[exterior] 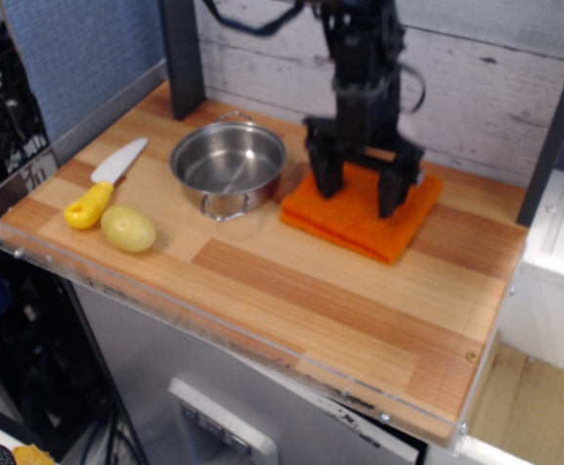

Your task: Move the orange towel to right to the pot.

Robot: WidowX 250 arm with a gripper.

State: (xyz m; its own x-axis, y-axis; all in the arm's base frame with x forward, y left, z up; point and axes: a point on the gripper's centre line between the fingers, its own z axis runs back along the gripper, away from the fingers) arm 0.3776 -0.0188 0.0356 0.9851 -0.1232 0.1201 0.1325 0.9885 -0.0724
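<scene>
Gripper (pixel 361 194): black, pointing downward, its two fingers spread wide and standing over the orange towel (pixel 364 209), tips at or just above the cloth (contact not clear in the blur). Orange towel: lying flat on the wooden table (pixel 321 300), just right of the pot (pixel 229 165), near the back wall. Pot: sitting upright and empty. Yellow-handled knife (pixel 105 184) and potato (pixel 129 229): resting together at the table's left end, well apart from the towel.
</scene>
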